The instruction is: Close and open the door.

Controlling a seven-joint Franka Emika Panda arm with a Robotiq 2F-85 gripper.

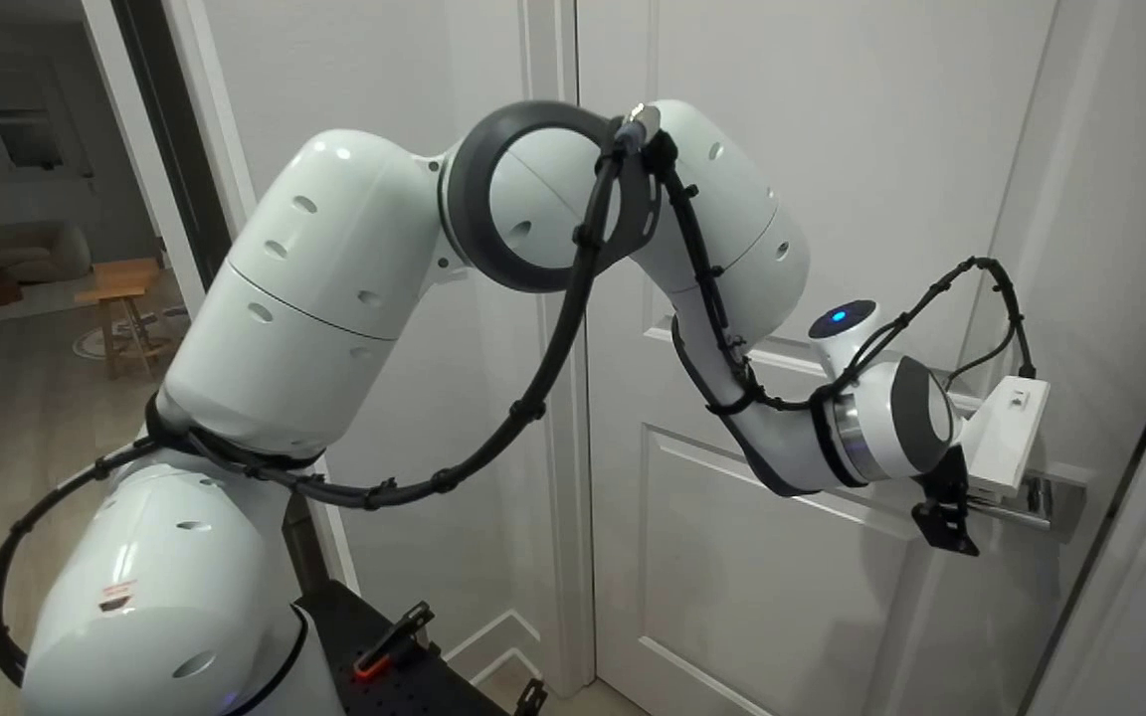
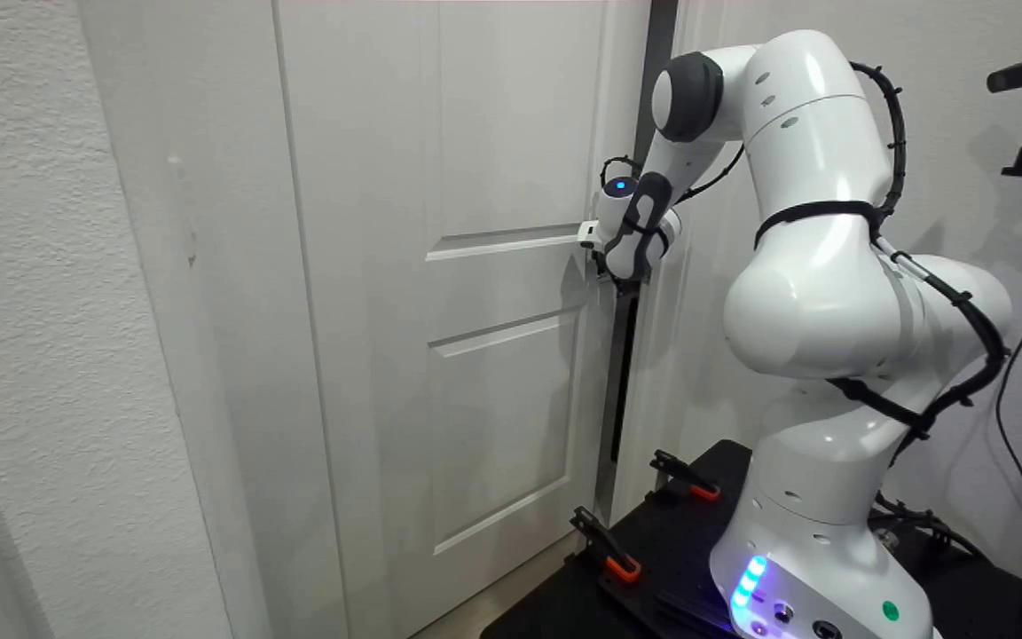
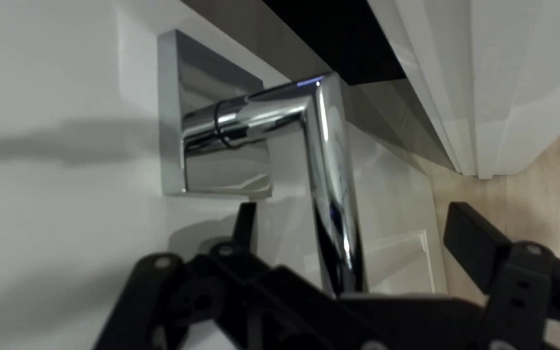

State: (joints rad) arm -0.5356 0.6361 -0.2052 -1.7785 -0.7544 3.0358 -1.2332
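Straddling the lever handle (image 3: 331, 160) in the wrist view: gripper (image 3: 353, 216), jaws spread wide. In an exterior view, door (image 1: 891, 199) beyond the arm (image 1: 533, 194), handle near the door's right edge. In an exterior view, door ajar, dark gap (image 2: 624, 364) along that edge; clamps (image 2: 607, 543) at the table's (image 2: 546, 608) door-side edge.

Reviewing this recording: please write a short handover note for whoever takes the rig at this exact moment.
Tool: open, with its fingers on either side of the lever handle, not clamped; any contact is unclear.
Door: ajar, a dark gap between its edge and the frame.
Done: Tool is in place at the lever handle; whether Door has been closed once already, the pictures don't show.
Left: probably push Door shut if that hasn't happened, then open it.
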